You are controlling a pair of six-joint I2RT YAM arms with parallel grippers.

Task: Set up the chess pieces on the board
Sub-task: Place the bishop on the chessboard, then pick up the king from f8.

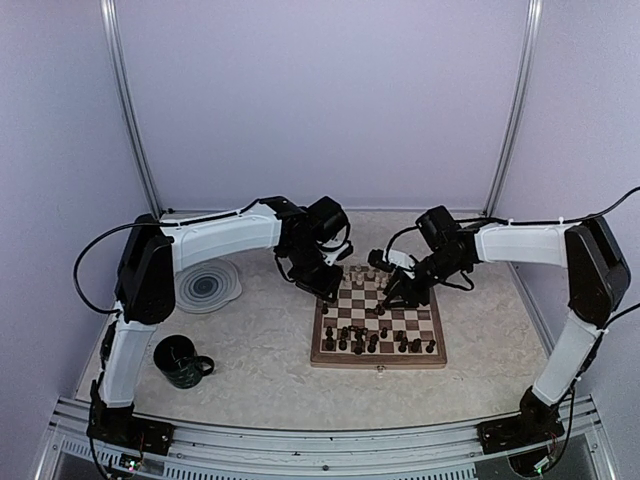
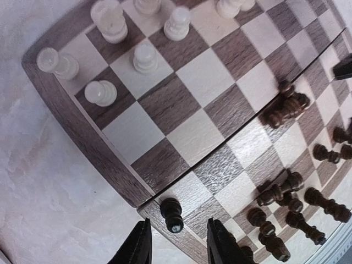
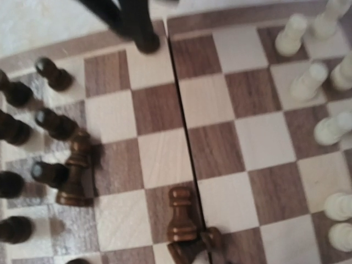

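Item 1: the board (image 1: 345, 361), centre of the top view, lying flat on the table (image 1: 260, 340). Its hinge seam runs across the middle. Bare checks show between the two camps.

Item 2: the chess pieces. The cream pieces (image 2: 145, 57) stand at the far edge, upper left in the left wrist view and right side in the right wrist view (image 3: 308, 80). The dark pieces (image 1: 372, 340) crowd the near rows, several lying on their sides (image 2: 286, 104).

Item 3: left gripper (image 2: 179, 242), at the board's left rim, fingers apart and holding nothing. A dark pawn (image 2: 171, 213) stands upright on the edge square in the gap at the fingertips.

Item 4: right gripper (image 1: 386, 303), low over the middle squares. I cannot tell how wide it stands. A brown piece (image 3: 181, 217) sits beside the seam at the bottom of its view.

Item 5: grey plate (image 1: 207, 285) and dark mug (image 1: 182, 362), left of the board, well apart from it.
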